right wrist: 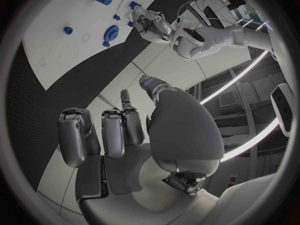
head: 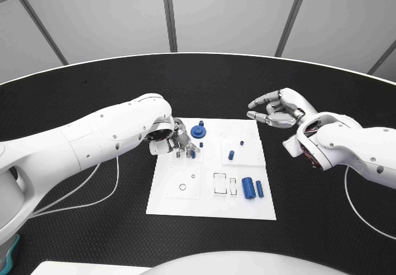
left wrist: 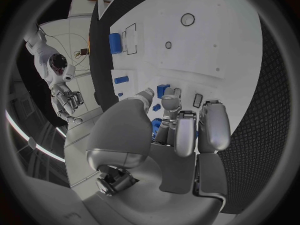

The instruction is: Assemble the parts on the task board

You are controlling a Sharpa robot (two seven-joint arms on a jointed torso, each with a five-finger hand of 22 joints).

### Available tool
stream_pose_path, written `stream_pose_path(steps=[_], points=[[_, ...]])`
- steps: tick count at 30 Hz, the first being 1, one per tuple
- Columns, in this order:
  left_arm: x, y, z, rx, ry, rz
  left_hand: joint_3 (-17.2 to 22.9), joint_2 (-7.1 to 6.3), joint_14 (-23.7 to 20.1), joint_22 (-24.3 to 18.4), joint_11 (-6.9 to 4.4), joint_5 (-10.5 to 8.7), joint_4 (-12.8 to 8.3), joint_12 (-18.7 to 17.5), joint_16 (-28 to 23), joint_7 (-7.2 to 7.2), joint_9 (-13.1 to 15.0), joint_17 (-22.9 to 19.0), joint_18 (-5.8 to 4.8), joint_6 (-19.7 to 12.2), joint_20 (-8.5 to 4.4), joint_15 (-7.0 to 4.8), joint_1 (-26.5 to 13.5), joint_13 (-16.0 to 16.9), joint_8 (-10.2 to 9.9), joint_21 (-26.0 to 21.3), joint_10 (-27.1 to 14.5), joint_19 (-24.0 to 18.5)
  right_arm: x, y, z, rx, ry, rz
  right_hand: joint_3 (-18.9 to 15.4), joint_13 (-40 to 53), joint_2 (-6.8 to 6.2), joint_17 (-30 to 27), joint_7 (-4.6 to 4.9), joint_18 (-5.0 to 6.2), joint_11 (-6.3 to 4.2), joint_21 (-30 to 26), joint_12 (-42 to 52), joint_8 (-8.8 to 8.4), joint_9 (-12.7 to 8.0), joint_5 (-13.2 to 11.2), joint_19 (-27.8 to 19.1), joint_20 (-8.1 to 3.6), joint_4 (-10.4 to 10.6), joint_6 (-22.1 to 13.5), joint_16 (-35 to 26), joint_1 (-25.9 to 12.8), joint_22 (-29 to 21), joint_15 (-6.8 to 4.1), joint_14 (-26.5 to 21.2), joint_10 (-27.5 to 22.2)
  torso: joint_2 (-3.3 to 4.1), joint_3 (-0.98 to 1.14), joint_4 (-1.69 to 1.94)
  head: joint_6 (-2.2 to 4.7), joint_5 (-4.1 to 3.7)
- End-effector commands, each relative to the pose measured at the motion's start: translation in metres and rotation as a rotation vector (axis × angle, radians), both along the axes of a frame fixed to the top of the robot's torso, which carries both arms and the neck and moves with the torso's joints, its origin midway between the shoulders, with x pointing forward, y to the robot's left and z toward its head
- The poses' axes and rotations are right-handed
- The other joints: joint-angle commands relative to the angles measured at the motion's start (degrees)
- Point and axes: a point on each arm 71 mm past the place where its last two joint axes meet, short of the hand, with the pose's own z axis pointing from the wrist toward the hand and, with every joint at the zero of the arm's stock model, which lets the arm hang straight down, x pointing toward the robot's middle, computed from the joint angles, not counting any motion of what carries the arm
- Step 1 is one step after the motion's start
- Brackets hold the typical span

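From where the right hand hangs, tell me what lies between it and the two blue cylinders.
Nothing visible. The right hand hovers off the task board's far right corner; only bare board and table separate it from the blue cylinders.

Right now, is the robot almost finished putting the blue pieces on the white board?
Not yet. A blue gear and small pegs seem set in the task board. The left hand works over a blue part at the board's left side. Two blue cylinders lie loose. The right hand hovers off the board, holding nothing.
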Motion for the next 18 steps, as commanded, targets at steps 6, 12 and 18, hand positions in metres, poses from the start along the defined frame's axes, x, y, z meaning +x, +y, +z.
stream_pose_path(steps=[6,12,18], points=[[-0.0005,0.0008,-0.0007,0.015,0.010,0.002,8.29,-0.35,4.42,0.37,-0.53,0.91,-0.86,0.24,-0.37,-0.35,0.21,8.85,-1.01,-0.40,-0.14,-0.77,5.04,-0.42,-0.78,0.46,-0.64,0.27,0.0003,0.0005,-0.0002,0.000,0.002,0.002,0.01,8.19,0.27,8.34,0.05,1.07,-0.31,-0.18,0.24,0.21,0.06,0.34,2.58,-0.41,0.12,-0.20,-0.11,0.27,8.03,-0.45,4.20,0.32,-0.02,-0.03,0.04,-0.14,-0.09],[-0.0005,0.0009,-0.0009,0.015,0.014,-0.002,19.42,-2.92,4.42,0.58,-0.53,2.65,-3.72,0.09,-0.35,-0.39,1.27,8.83,-1.01,-0.45,-0.23,-0.83,5.88,-1.04,-0.62,0.54,-0.77,0.23,0.0003,0.0008,-0.0003,0.000,0.003,0.003,0.01,8.19,0.27,8.34,0.05,1.07,-0.31,-0.18,0.24,0.21,0.06,0.34,2.58,-0.41,0.12,-0.20,-0.11,0.27,8.03,-0.45,4.20,0.32,-0.01,-0.04,0.04,-0.26,-0.06],[-0.0002,0.0020,-0.0010,0.016,0.014,0.001,23.91,-4.44,4.41,0.67,-0.52,3.76,-5.56,0.30,-0.34,-0.37,2.23,8.82,-1.03,-0.65,-0.13,-0.78,3.45,-1.12,-0.25,0.56,-0.57,0.22,0.0003,0.0013,-0.0004,0.000,0.004,0.004,0.01,8.19,0.27,8.34,0.05,1.07,-0.31,-0.18,0.24,0.21,0.06,0.34,2.58,-0.41,0.12,-0.20,-0.11,0.27,8.03,-0.45,4.20,0.32,-0.04,-0.06,0.05,-0.41,0.03]])
